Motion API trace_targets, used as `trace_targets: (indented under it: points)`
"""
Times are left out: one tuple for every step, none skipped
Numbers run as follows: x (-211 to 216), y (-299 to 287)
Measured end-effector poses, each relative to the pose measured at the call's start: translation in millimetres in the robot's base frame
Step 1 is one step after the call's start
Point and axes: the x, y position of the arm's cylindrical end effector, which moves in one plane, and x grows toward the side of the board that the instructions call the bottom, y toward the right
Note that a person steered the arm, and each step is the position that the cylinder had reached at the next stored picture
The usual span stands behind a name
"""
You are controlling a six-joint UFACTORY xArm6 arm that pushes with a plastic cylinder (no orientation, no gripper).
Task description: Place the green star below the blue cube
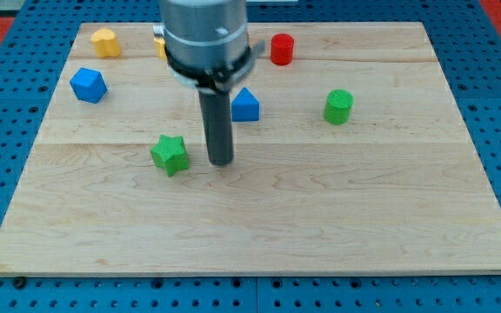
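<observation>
The green star lies on the wooden board, left of centre. The blue cube sits near the view's upper left, well above and to the left of the star. My tip rests on the board just to the right of the green star, a small gap apart from it. The dark rod rises from the tip to the grey arm body at the view's top.
A blue triangular block sits right of the rod. A green cylinder is at the right. A red cylinder and a yellow block sit near the top edge. Another yellow block is partly hidden by the arm.
</observation>
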Motion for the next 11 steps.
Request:
trace_targets:
  points:
    - [16, -46]
    - [-11, -89]
    - [-41, -95]
    - [-17, -71]
    - [-42, -30]
    - [-92, -30]
    - [-107, -58]
    - [-82, -87]
    - [-68, -124]
    - [-47, -129]
    - [-25, -100]
